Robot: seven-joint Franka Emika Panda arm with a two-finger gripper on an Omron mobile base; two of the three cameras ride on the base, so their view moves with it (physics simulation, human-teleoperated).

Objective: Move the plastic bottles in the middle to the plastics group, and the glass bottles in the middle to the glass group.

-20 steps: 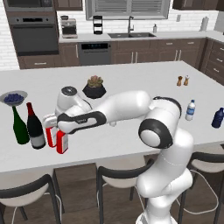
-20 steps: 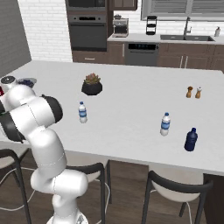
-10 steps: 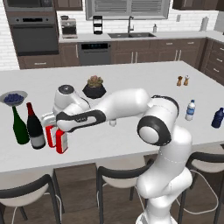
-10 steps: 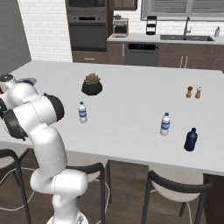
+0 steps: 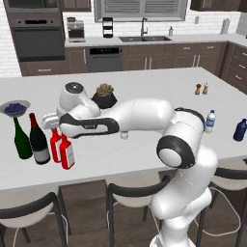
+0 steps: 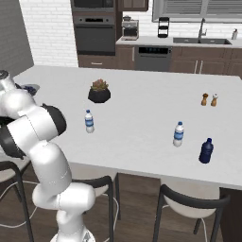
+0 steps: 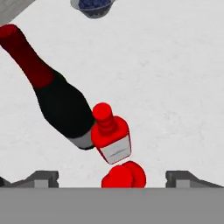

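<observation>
The gripper [image 7: 112, 178] is seen spread wide, its fingertips [image 7: 43, 178] set well apart above the cap of the nearer red bottle [image 7: 124, 176], which is not clasped. The second red bottle [image 7: 112, 139] is found just beyond, close to the dark wine bottle [image 7: 59, 104]. The green wine bottle [image 5: 20, 140] is placed beside them on the surface [image 5: 144, 91]. Farther off, a clear water bottle [image 6: 89, 121] is left mid-surface.

Bright, even rendered light, faint soft shadows, slightly blurry low-resolution frames
</observation>
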